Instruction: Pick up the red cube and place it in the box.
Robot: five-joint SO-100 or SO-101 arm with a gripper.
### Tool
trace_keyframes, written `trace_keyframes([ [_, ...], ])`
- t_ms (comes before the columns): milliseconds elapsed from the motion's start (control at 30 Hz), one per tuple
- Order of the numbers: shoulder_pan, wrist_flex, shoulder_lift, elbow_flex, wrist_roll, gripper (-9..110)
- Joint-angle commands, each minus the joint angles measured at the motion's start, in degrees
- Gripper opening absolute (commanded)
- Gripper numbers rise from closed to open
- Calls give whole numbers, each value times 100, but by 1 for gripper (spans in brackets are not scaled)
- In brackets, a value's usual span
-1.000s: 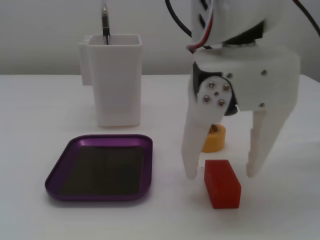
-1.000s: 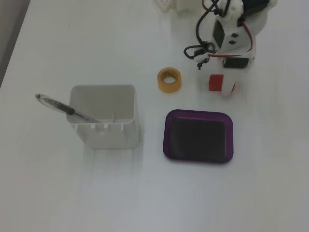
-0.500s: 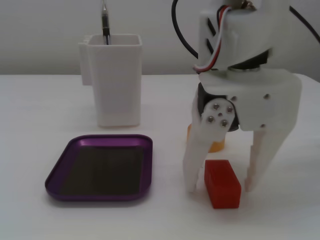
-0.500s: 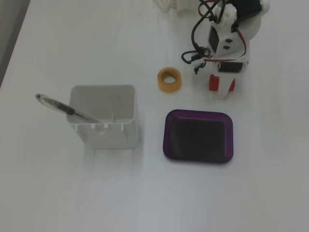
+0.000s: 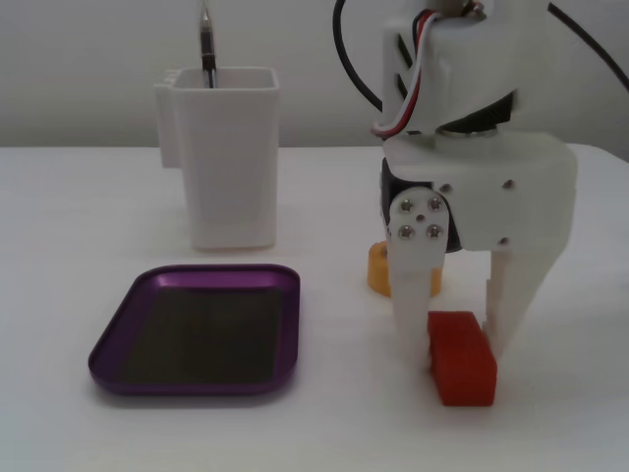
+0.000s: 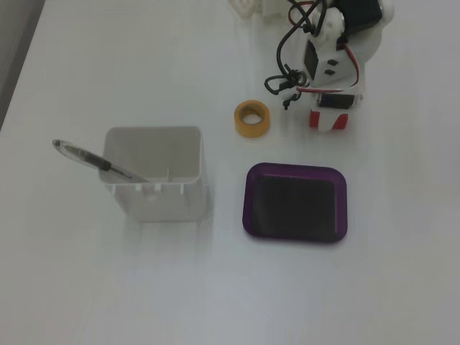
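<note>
The red cube (image 5: 462,359) is sitting on the table, gripper (image 5: 454,339) straddling it with fingers closed on either side, already squeezing by the look of it. So lifting and dropping into the purple box (image 5: 110,349) are both waiting.

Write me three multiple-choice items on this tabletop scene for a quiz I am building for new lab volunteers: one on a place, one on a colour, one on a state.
1. Where does the red cube sit?
A. in the tray
B. on the table between the gripper's fingers
C. in the white container

2. What colour is the tray's rim?
A. purple
B. green
C. orange

3. What is in the tray?
A. the tape roll
B. the pen
C. nothing

Answers: 1 B, the fingers straddle the cube on the table. 2 A, the rim shows metallic purple. 3 C, its dark bottom is bare in both fixed views.
</note>
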Motion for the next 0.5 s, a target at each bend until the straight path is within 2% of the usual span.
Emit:
trace_keyframes([
  [0, 26, 334, 413, -624, -53, -1],
  [233, 88, 686, 905, -1784, -545, -1],
  [467, 1020, 580, 896, -2549, -905, -1],
])
